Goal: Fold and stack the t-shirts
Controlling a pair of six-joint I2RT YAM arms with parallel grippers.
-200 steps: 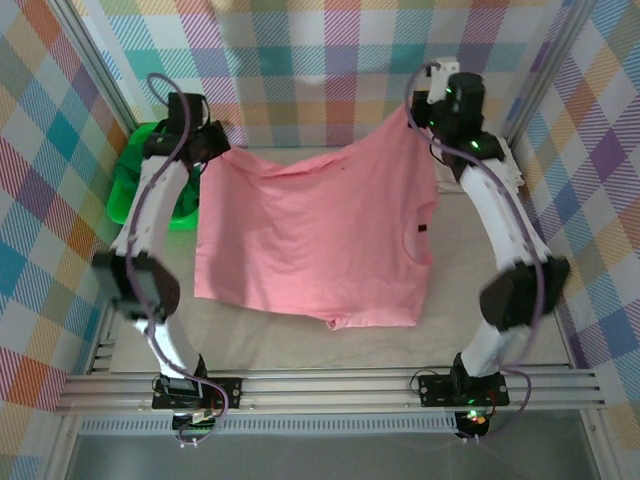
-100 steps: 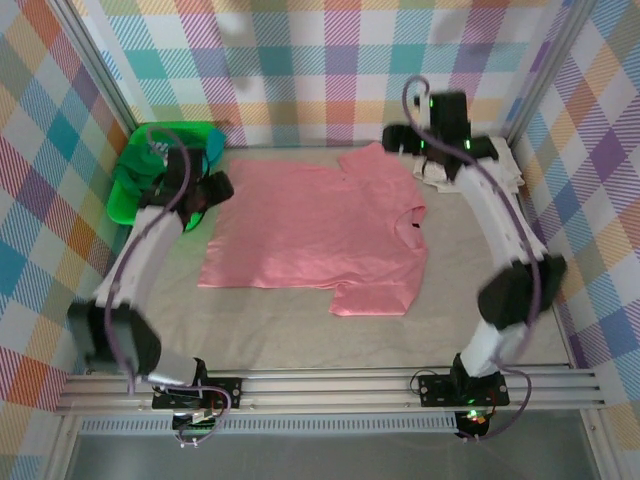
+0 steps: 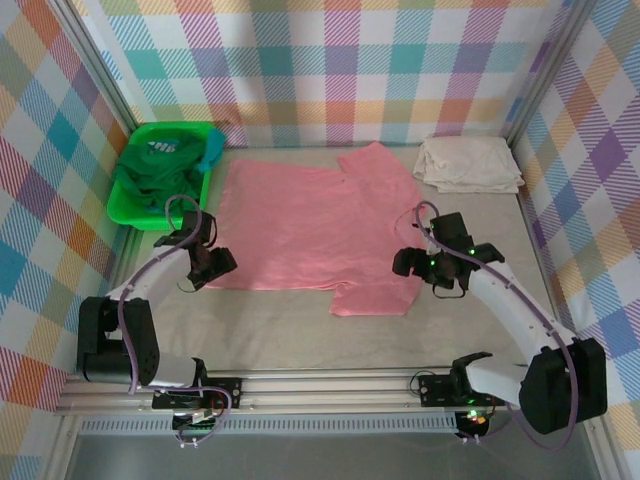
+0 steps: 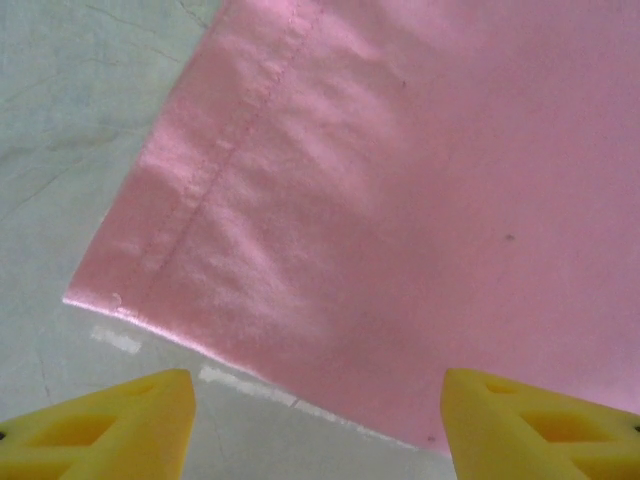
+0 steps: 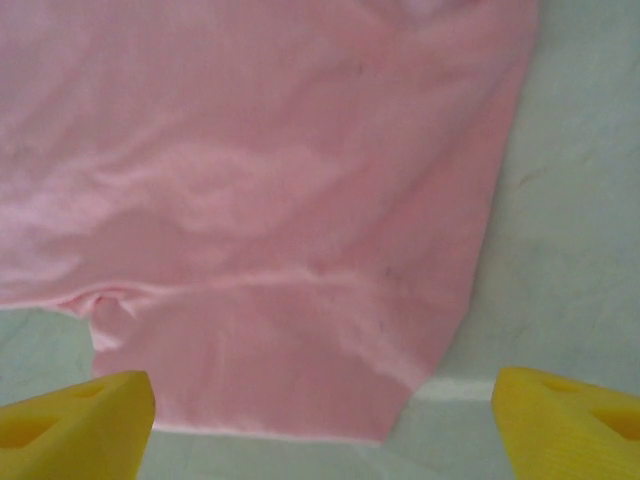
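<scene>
A salmon-pink t-shirt (image 3: 310, 230) lies spread flat in the middle of the table, one sleeve toward the back and one toward the front. My left gripper (image 3: 208, 266) hovers at its near left corner, open and empty; the left wrist view shows the hemmed corner of the pink t-shirt (image 4: 380, 200) ahead of the gripper (image 4: 320, 440). My right gripper (image 3: 412, 262) sits beside the near sleeve, open and empty, with the pink t-shirt (image 5: 270, 200) ahead of the gripper (image 5: 320, 440). A folded cream-white t-shirt (image 3: 468, 163) lies at the back right.
A bright green bin (image 3: 131, 208) stands at the back left, holding dark green cloth (image 3: 155, 170) and a bit of teal cloth (image 3: 213, 145). Plaid walls close in the table on three sides. Bare table runs along the front and right.
Both grippers opened and let go of the pink t-shirt, which dropped from hanging to lying flat. Both arms drew back from the far edge to the shirt's near corners.
</scene>
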